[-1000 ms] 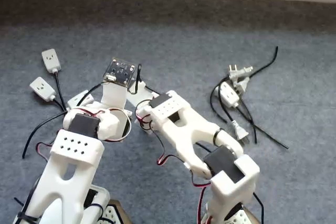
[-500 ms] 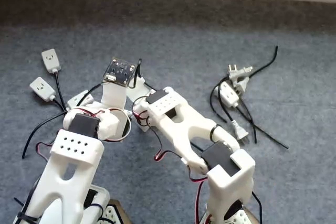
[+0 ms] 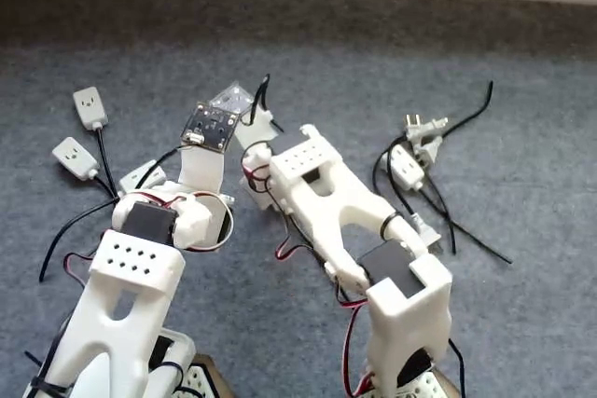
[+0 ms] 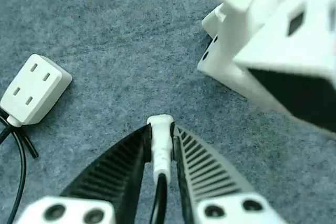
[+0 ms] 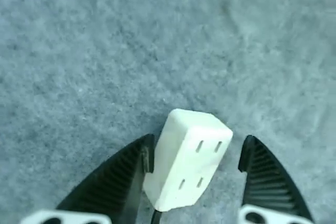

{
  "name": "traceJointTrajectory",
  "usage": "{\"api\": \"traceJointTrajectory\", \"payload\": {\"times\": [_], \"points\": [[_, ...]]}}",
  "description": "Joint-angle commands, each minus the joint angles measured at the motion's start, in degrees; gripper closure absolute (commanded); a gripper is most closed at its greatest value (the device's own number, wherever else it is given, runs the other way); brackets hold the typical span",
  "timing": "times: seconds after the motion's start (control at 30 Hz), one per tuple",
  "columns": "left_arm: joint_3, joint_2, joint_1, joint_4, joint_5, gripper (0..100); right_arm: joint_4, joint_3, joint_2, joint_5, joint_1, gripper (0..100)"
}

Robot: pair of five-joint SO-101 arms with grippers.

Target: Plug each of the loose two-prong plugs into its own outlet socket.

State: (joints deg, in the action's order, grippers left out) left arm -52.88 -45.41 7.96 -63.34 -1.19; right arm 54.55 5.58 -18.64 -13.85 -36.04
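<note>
My left gripper [image 4: 160, 129] is shut on a white two-prong plug [image 4: 160, 142], whose black cord runs back between the fingers. It hangs just above the grey carpet. A white outlet socket [image 4: 31, 88] lies on the carpet a short way off, with its slots facing up. My right gripper [image 5: 198, 141] stands open around another white outlet socket [image 5: 189, 158]. That socket leans against one finger [image 5: 126, 177] and a gap separates it from the other finger [image 5: 262, 177]. In the high view the right arm [image 3: 322, 188] sits close beside the left arm [image 3: 201, 170].
Two more white sockets [image 3: 90, 106] [image 3: 75, 157] lie at the far left with black cords. A tangle of loose plugs [image 3: 424, 125] [image 3: 406, 167] and cords lies at the right. The right arm's white body [image 4: 273, 51] looms near my left gripper.
The right arm has swung toward the far side of the carpet, and the black cord at its gripper went with it. The left arm has stayed put.
</note>
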Motion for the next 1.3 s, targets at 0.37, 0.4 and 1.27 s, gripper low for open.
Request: {"api": "traceJointTrajectory", "payload": {"times": [0.37, 0.4, 1.27], "points": [[4.4, -1.5, -4.1, -0.9, 3.2, 99, 29.8, -37.6, 0.7, 0.9, 5.4, 73.5], [4.4, -1.4, -4.0, -0.9, 3.2, 99, 32.7, -41.3, 0.6, 0.9, 6.1, 73.5], [1.5, -0.9, 12.1, 22.5, -7.2, 99, 46.5, -26.6, 0.7, 21.5, 50.1, 98.1]]}}
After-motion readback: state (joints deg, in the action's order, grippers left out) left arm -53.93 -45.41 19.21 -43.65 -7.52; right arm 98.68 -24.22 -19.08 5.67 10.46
